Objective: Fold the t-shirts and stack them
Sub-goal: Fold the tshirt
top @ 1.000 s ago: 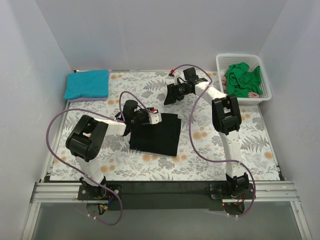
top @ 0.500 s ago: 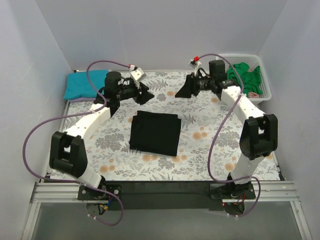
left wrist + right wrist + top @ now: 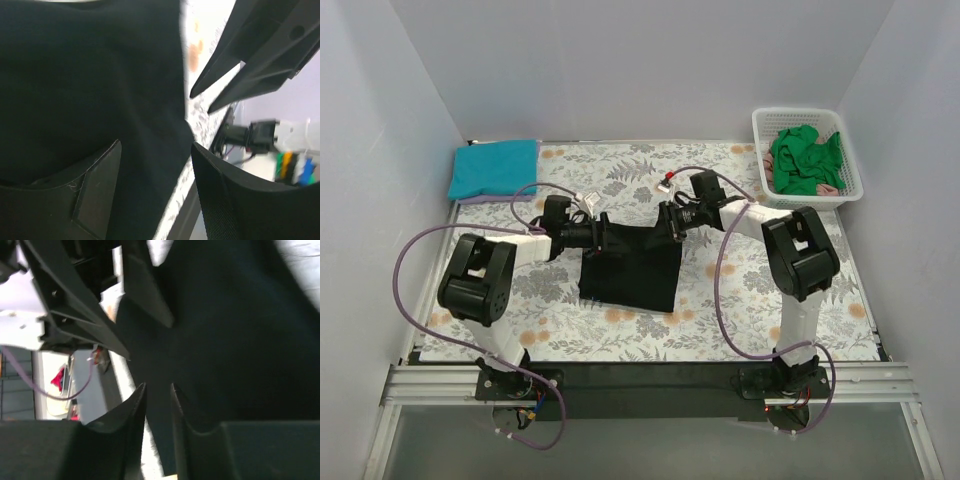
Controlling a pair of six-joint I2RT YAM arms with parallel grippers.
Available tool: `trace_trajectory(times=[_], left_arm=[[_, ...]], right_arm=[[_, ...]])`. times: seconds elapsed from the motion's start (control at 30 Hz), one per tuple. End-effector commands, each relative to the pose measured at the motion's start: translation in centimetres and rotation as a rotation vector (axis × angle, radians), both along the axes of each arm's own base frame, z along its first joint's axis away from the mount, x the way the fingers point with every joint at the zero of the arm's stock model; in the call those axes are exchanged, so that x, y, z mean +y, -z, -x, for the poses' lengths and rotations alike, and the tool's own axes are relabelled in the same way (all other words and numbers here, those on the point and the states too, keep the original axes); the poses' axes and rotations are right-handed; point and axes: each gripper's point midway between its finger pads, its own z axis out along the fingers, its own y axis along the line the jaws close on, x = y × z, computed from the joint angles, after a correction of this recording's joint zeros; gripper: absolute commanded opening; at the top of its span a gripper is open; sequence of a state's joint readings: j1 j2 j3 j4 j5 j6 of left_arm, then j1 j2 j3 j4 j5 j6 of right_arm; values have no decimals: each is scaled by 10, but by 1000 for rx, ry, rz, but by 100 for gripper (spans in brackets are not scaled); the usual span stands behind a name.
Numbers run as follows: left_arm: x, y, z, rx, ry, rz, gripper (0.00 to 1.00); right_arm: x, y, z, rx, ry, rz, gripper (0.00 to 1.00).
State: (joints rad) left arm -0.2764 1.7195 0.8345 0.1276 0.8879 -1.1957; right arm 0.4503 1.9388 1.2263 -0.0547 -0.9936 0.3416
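Note:
A folded black t-shirt [image 3: 630,270] lies flat in the middle of the table. My left gripper [image 3: 603,238] is low at its far left corner and my right gripper [image 3: 666,224] is at its far right corner, the two facing each other. In the left wrist view the left gripper [image 3: 155,150] is open wide over black cloth [image 3: 90,75]. In the right wrist view the right gripper [image 3: 159,390] has only a narrow gap, straddling the shirt's edge [image 3: 165,440]. A folded teal t-shirt [image 3: 496,167] rests on a lavender one [image 3: 478,199] at the far left. Green t-shirts [image 3: 804,160] fill the basket.
The white lattice basket [image 3: 796,113] stands at the far right corner. The fern-print table cover [image 3: 740,290] spans the table. White walls close in the left, back and right sides. Purple cables loop off both arms.
Both arms swung back from the far side to the black shirt's far corners. The left jaws opened wider and the right jaws narrowed.

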Motion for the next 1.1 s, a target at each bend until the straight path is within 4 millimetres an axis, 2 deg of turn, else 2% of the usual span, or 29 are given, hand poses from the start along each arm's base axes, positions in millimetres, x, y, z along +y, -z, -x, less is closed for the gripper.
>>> trace_trajectory(times=[0.0, 0.1, 0.13, 0.17, 0.23, 0.33, 0.37, 0.43, 0.47, 0.5, 0.53, 0.57, 0.6, 0.63, 0.7, 0.73, 0.83, 0.97, 1.07], left_arm=[[12, 10, -34, 24, -125, 27, 57], [30, 34, -57, 95, -179, 37, 57], [33, 36, -61, 104, -175, 49, 57], [39, 38, -72, 107, -189, 57, 57], [43, 34, -79, 104, -179, 76, 57], [49, 4, -94, 15, -153, 100, 58], [51, -16, -98, -51, -151, 95, 58], [53, -39, -99, -109, -142, 77, 59], [54, -63, -95, -157, -137, 90, 59], [53, -70, -84, -146, -120, 104, 59], [51, -88, -73, -159, -110, 128, 59], [50, -93, -64, -147, -105, 141, 59], [47, -96, -52, -123, -85, 162, 59], [45, -91, -33, -89, -73, 171, 59], [42, -87, -12, -26, -56, 192, 59], [39, -81, 5, 1, -25, 202, 59], [35, -62, 26, 71, 4, 192, 61], [32, -25, 43, 195, -7, 158, 68], [42, 13, 32, 238, -86, 61, 71]], right_arm=[[-5, 23, -41, -34, 72, 44, 30], [-15, 52, -73, -53, 115, 133, 27], [-19, 62, -83, -57, 115, 162, 24], [-20, 64, -89, -66, 116, 177, 24], [-23, 69, -100, -84, 127, 204, 24], [-17, 38, -116, -157, 133, 179, 24], [-17, 27, -118, -179, 131, 173, 24], [-14, -5, -125, -240, 131, 140, 24], [-14, -32, -124, -279, 138, 114, 24], [-13, -42, -116, -272, 128, 90, 25], [-12, -66, -107, -289, 124, 58, 27], [-11, -72, -98, -275, 119, 39, 28], [-9, -67, -81, -209, 115, 18, 30], [-2, -80, -61, -218, 93, -9, 34], [7, -79, -31, -147, 78, -36, 42], [15, -69, -3, -131, 42, -53, 51], [32, -50, 43, -68, -15, -73, 60], [43, -20, 62, -6, -35, -37, 69], [42, 14, 59, 45, -24, 17, 70]])
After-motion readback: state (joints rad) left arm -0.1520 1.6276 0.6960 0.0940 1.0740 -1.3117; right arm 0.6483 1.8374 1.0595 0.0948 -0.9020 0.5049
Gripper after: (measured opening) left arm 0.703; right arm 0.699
